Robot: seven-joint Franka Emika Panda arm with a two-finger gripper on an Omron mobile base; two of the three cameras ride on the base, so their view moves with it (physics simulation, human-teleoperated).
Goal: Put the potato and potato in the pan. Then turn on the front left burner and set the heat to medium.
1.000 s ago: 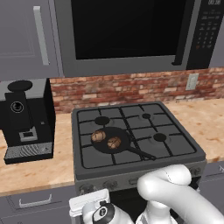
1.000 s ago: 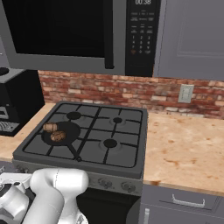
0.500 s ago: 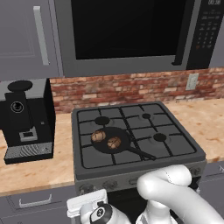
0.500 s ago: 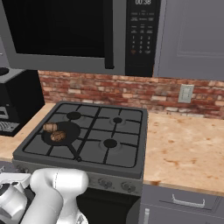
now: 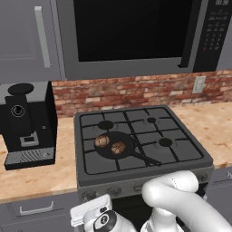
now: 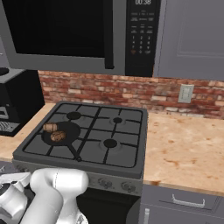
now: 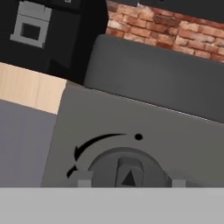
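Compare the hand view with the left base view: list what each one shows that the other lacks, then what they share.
Hand view: a close look at a round grey stove knob, with the black arc marking and dot above it.
Left base view: the round shallow black frying pan holding two small brown potatoes, and the dark microwave overhead.
Both: the black coffee machine, red brick wall, wooden counter and grey stove.

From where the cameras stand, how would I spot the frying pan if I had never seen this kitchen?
Find the dark gas stove set into the wooden counter under the microwave. The pan sits on its front left burner, round, shallow and black, with a long straight handle pointing toward the front. Unlike the bare burners around it, it holds two small brown potatoes.
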